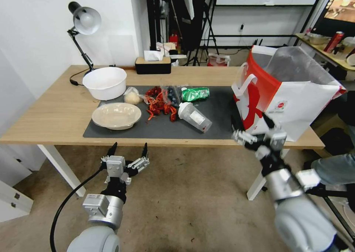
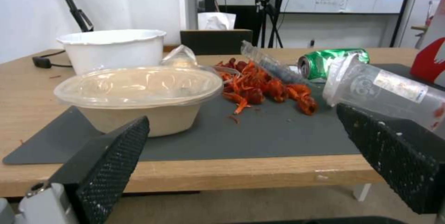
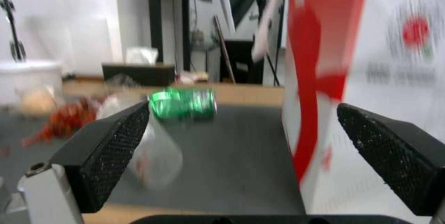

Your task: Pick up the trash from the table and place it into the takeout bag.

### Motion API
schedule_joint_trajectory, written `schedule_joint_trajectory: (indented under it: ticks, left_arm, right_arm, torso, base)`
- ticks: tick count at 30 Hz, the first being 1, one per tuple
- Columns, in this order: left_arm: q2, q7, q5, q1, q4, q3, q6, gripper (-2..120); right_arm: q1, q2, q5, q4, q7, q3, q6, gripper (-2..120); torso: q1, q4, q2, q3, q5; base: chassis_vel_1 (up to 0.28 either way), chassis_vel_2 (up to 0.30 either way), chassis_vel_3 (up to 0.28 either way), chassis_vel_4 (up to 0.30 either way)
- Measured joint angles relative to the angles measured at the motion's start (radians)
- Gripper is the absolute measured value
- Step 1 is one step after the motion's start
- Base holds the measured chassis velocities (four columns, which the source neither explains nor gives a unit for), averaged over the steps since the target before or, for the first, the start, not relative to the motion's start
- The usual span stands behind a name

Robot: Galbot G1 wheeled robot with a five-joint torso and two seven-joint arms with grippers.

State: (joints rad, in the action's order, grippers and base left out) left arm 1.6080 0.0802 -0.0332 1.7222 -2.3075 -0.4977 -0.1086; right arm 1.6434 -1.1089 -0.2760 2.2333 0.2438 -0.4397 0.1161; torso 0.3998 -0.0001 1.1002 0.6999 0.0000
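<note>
So you are at the very start: nothing is lifted yet. The table (image 1: 44, 122) holds all the litter on its grey mat (image 1: 218, 122). The takeout bag (image 1: 292, 93) stands open at the mat's right end; I cannot tell what is inside. The beige dish (image 1: 116, 115) sits under a clear lid. The clear cup (image 1: 195, 117) and green can (image 1: 195, 94) lie tipped. Your left gripper (image 1: 128, 150) hangs before the table edge and your right gripper reaches over the table by the bag, jaws wide, empty. Next, likely reach for the cup.

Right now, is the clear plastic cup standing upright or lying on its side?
Lying on its side. The clear plastic cup rests lengthwise on the dark grey mat, its white lid facing sideways toward the red scraps.
</note>
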Motion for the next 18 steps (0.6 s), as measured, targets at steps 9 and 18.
schedule_joint_trajectory:
  ticks: [9,18]
  left_arm:
    - [0.000,-0.002,-0.004,-0.001,0.003,-0.002,0.000,100]
    - [0.000,-0.002,-0.005,-0.004,0.012,-0.003,0.000,100]
  right_arm:
    - [0.058,-0.025,0.006,-0.066,0.003,0.013,0.072,100]
    - [0.007,-0.021,-0.042,-0.077,-0.024,0.015,0.066,100]
  torso:
    - [0.000,0.0001,0.000,0.000,0.0000]
    - [0.000,0.0001,0.000,0.000,-0.0001]
  base:
    - [0.000,0.000,0.000,0.000]
    - [0.000,0.000,0.000,0.000]
